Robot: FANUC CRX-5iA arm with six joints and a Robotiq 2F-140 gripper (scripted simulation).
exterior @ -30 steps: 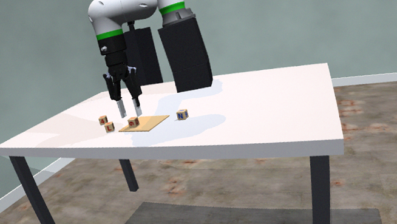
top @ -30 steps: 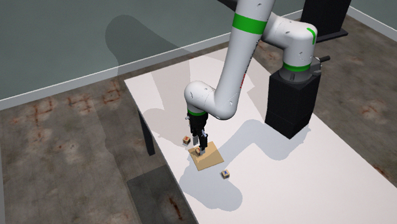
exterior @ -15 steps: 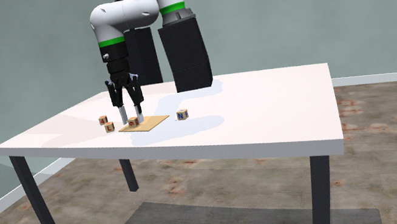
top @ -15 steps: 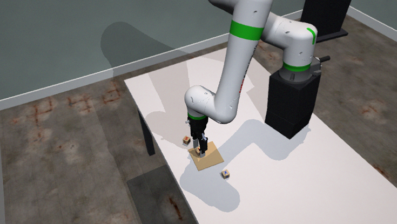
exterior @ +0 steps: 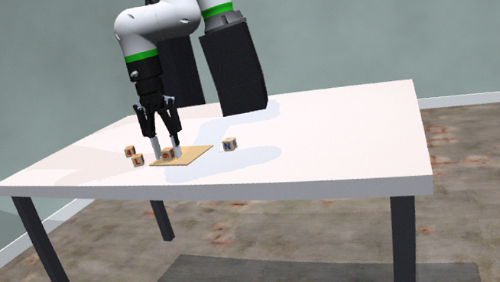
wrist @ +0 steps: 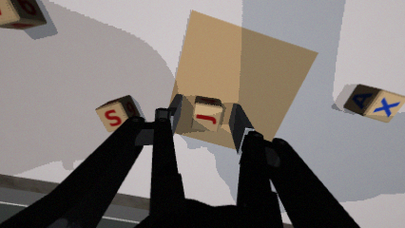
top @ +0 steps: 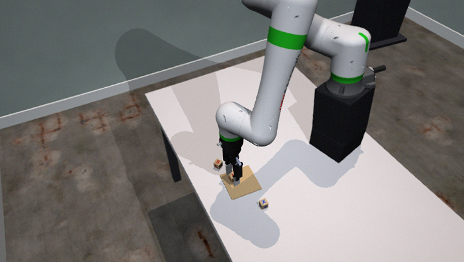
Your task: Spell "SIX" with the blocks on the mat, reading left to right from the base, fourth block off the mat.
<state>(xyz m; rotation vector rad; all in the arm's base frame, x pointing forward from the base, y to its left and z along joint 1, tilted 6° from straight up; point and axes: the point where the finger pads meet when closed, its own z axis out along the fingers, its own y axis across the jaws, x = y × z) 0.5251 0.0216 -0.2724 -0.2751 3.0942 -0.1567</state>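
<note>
A tan mat [top: 247,189] [exterior: 196,152] [wrist: 278,62] lies flat. A block with a red J on top [top: 231,176] [exterior: 167,154] [wrist: 207,117] stands on it near one corner. My gripper [top: 233,178] [exterior: 168,155] [wrist: 206,109] is open, low around this block, with a fingertip on either side and visible gaps in the wrist view. The S block [top: 217,163] [exterior: 137,160] [wrist: 113,117] and the X block [top: 263,203] [exterior: 229,144] [wrist: 386,107] lie off the mat on opposite sides. The fourth block [exterior: 129,151] [wrist: 23,13] is off the mat, cut off in the wrist view; its top letter is unclear.
The white table [top: 347,213] [exterior: 313,141] carries everything. Its edge [wrist: 71,187] runs along the bottom of the wrist view. The S block stands close outside the left finger in the wrist view. The black robot base [top: 341,119] [exterior: 236,70] stands beyond the mat.
</note>
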